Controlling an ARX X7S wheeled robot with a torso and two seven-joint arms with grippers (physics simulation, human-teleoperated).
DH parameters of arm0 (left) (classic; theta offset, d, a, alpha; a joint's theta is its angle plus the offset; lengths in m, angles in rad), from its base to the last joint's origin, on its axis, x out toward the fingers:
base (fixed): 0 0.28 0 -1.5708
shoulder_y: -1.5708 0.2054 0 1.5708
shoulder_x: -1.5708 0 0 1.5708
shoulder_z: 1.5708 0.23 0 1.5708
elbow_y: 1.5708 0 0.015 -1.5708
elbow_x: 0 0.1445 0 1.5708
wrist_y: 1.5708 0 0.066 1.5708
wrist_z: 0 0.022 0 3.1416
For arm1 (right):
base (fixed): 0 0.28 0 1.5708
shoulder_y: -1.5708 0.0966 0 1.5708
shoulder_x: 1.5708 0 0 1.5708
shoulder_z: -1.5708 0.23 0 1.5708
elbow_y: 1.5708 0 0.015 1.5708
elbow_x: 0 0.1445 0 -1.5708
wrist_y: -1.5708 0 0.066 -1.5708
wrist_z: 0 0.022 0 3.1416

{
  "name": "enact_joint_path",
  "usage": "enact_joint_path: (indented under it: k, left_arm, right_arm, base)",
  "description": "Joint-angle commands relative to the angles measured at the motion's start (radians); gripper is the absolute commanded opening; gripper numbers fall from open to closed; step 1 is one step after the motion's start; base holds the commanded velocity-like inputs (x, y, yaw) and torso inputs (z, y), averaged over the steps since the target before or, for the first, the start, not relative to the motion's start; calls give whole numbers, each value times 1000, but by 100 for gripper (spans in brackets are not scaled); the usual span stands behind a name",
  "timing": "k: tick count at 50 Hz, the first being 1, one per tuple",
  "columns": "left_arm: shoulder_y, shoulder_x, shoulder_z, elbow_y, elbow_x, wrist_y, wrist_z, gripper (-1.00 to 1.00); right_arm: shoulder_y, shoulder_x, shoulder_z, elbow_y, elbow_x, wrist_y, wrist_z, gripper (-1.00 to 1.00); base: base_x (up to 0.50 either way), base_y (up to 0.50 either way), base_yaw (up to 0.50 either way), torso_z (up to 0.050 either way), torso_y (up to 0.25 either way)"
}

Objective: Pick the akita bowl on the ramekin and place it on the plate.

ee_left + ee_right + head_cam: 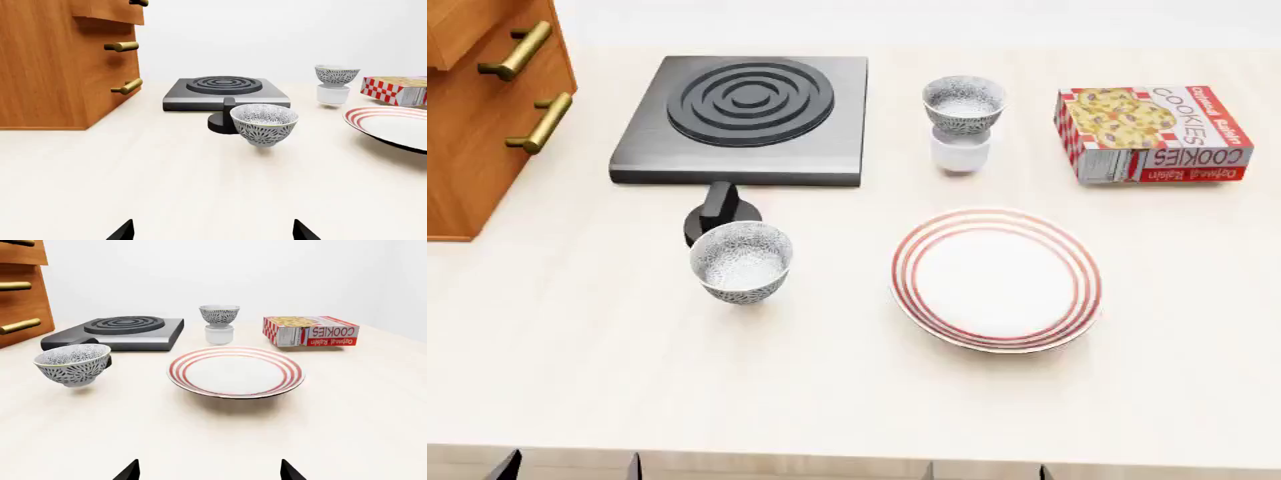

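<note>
The akita bowl, speckled grey-white, sits on top of the white ramekin at the back of the counter, right of the hob; both also show as the akita bowl on the ramekin, and as the akita bowl on the ramekin. The red-ringed plate lies nearer the front, empty. My left gripper and right gripper are both open, low at the counter's front edge, far from the bowls, with nothing between the fingers.
A second speckled bowl stands alone left of the plate, beside a black knob of the hob. A cookie box lies at back right. A wooden drawer cabinet stands at the left.
</note>
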Motion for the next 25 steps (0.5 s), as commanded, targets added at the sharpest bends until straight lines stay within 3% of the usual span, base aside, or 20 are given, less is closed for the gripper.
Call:
enact_joint_path:
  k: [1,6,16,23,25]
  left_arm:
    - [6,-15,22,8,-10,4,-22,100]
    - [19,-33,47,54,-79,-31,-4,100]
    - [78,-70,61,269,25,-74,-116,100]
    - [120,-88,54,428,6,-135,-126,100]
    - [138,-93,51,484,2,-144,-130,100]
  right_arm:
    - [0,16,-12,18,15,-19,27,100]
    - [-6,34,-20,-23,36,-3,56,100]
    - [-66,66,-34,-321,36,128,107,100]
    - [-96,78,-37,-494,63,208,123,100]
    - [-83,85,-37,-591,61,298,137,100]
  base:
    - [0,0,0,0,0]
    - [0,0,0,0,0]
    - [0,0,0,0,0]
    - [0,0,0,0,0]
    - [0,0,0,0,0]
